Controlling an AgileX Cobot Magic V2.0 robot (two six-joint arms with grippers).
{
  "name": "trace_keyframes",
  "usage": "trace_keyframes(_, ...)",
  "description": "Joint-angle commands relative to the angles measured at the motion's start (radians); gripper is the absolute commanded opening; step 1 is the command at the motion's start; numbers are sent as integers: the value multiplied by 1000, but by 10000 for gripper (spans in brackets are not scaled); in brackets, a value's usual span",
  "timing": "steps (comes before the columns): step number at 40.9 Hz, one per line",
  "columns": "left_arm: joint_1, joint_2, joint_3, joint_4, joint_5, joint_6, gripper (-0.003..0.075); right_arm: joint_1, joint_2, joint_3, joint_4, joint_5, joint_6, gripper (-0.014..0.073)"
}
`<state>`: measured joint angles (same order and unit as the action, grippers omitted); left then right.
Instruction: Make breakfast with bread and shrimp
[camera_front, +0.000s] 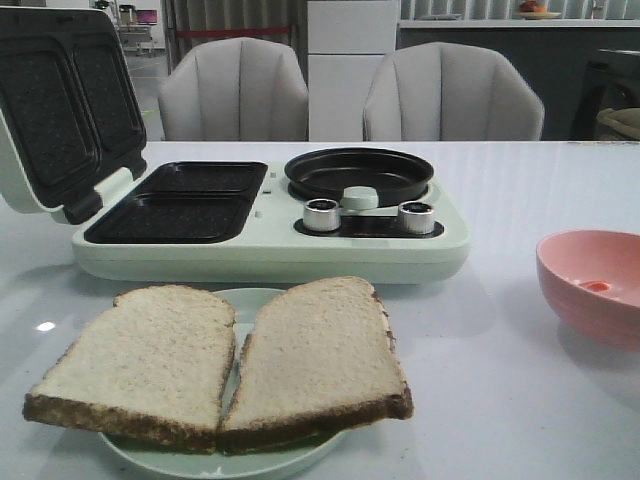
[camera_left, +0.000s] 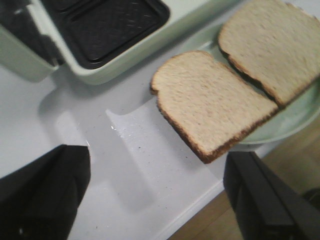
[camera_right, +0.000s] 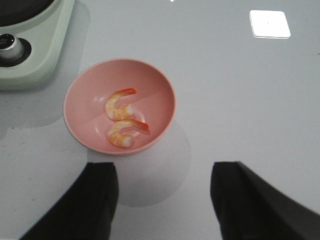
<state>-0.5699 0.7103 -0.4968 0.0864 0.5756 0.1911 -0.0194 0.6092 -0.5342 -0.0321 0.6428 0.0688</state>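
Two grey padded chairs (camera_front: 235, 88) stand behind a glossy white worktop (camera_front: 510, 400), and on it sits a pale green breakfast maker (camera_front: 270, 250) that serves as landmark for the rest. Its lid (camera_front: 60, 100) is tilted up at the robot's left end, baring two dark ribbed plates (camera_front: 180, 205); a round black pan (camera_front: 360, 172) and two silver knobs (camera_front: 322, 214) fill the other end.

Nearer the robot than the maker lies a pale green plate (camera_front: 245, 300) carrying two slices of bread (camera_front: 145, 360), side by side and touching along their inner edges. Both lie flat with rounded tops toward the maker and dark crusts toward the robot, each long axis fanning slightly outward from the maker. To the maker's right, apart from it, stands a pink bowl (camera_front: 590, 285).

Only a small orange speck shows inside the bowl from the front. The right wrist view looks straight down into it and shows two curled shrimp (camera_right: 120, 105), one beside the other in the bowl's middle, orange tails pointing away from the maker's knob and paler bodies curling back. The left wrist view alone shows the worktop's near edge.

Neither arm appears in the front view. The left pincer (camera_left: 155, 200) hangs above bare worktop near the overhanging slice, fingers spread wide and empty. The right pincer (camera_right: 165, 200) hovers just short of the bowl, likewise wide and empty.
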Motion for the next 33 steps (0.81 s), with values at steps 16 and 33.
trace_keyframes(16,-354,383,-28,522,-77,2,580,-4,6,-28,0,-73,1,517)
trace_keyframes(33,-354,678,-28,1132,-123,-585,580,-4,6,-28,0,-73,1,517)
